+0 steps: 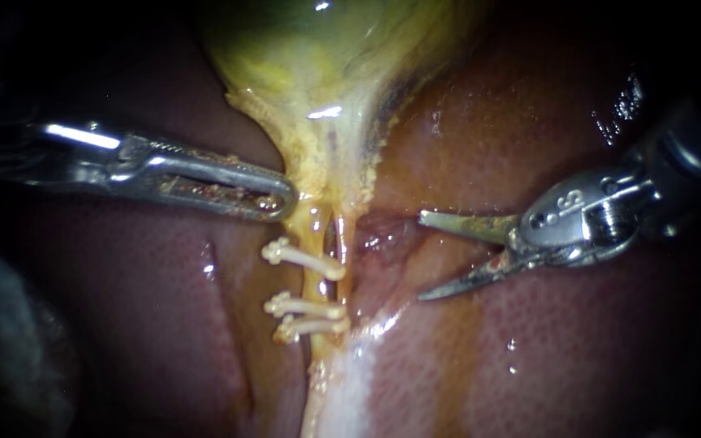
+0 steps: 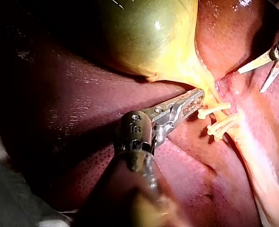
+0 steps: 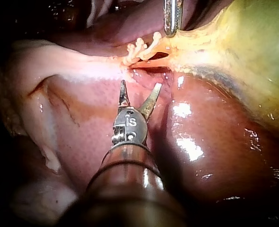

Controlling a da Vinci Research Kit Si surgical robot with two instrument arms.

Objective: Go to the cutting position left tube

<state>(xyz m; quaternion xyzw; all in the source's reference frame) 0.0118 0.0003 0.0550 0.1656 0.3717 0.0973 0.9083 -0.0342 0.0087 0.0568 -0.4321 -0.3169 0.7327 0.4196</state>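
Right instrument [image 1: 419, 257] gapes open beside the soft, slippery left tube [image 1: 316, 231]. Best cut between its clips [image 1: 302, 256]. Left instrument [image 1: 284, 199] clamps the gallbladder [image 1: 302, 49] neck.

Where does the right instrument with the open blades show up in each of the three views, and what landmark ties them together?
Endoscope view: the right instrument comes in from the right, blades open, beside the clips.
Left wrist view: right instrument beyond the left instrument, across the clips.
Right wrist view: its own instrument, blades open just short of the clips.
Shared landmark: the three white clips.
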